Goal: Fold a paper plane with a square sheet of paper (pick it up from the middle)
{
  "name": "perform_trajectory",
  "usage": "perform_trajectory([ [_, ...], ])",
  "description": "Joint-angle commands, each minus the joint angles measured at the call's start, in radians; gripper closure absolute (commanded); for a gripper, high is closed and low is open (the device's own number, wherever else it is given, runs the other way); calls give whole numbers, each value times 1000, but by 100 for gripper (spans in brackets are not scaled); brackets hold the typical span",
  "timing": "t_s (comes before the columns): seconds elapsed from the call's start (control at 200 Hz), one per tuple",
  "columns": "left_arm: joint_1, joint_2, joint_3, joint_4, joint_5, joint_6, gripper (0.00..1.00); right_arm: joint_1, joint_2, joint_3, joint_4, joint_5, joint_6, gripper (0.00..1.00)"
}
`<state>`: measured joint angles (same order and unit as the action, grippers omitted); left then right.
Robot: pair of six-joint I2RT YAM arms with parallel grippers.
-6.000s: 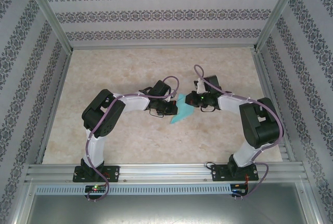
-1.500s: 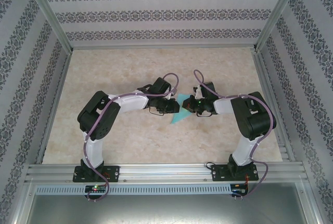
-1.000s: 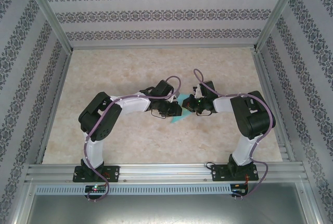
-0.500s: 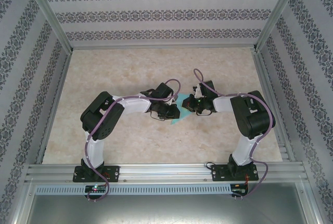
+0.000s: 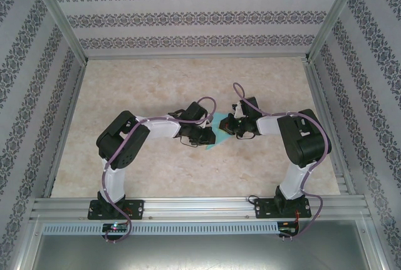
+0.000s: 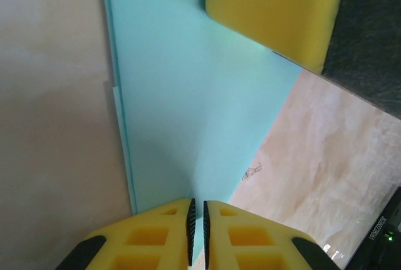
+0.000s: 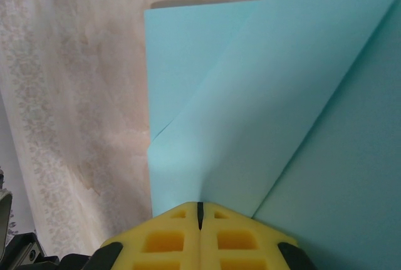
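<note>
The teal square sheet of paper (image 5: 213, 143) lies folded in layers at the middle of the table, between the two grippers. My left gripper (image 5: 211, 134) reaches it from the left. In the left wrist view its yellow fingers (image 6: 197, 212) stand almost together, closing over the paper (image 6: 188, 94). My right gripper (image 5: 225, 126) comes from the right. Its fingers (image 7: 200, 208) are shut and press down on the paper (image 7: 263, 94), whose layers overlap with a slanted edge. One right fingertip (image 6: 276, 13) rests over the sheet's far part.
The beige marbled tabletop (image 5: 156, 170) spreads all round the paper. Aluminium rails (image 5: 188, 206) run along the near edge, with patterned walls on the other three sides. A small dark mark (image 6: 252, 171) sits on the table beside the sheet.
My left gripper has crept a little right and nearer over the paper, and its jaws have widened slightly. Less teal shows from above. The right arm has sunk and turned a little.
</note>
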<state>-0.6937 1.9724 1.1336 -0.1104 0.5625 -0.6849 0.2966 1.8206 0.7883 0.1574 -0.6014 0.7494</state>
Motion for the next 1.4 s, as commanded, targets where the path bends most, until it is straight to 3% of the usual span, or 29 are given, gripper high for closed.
perform_trajectory([
  [0.0,-20,-14,-66,-92,-7,-25,85,-10,82,-38,-150,153,-35,100],
  [0.485,-38,-83,-167,-110,3,-33,93,-9,78,-37,-157,150,-37,100],
  [1.394,-70,-165,-185,-203,-72,31,100,-7,77,-27,-183,155,-41,100],
])
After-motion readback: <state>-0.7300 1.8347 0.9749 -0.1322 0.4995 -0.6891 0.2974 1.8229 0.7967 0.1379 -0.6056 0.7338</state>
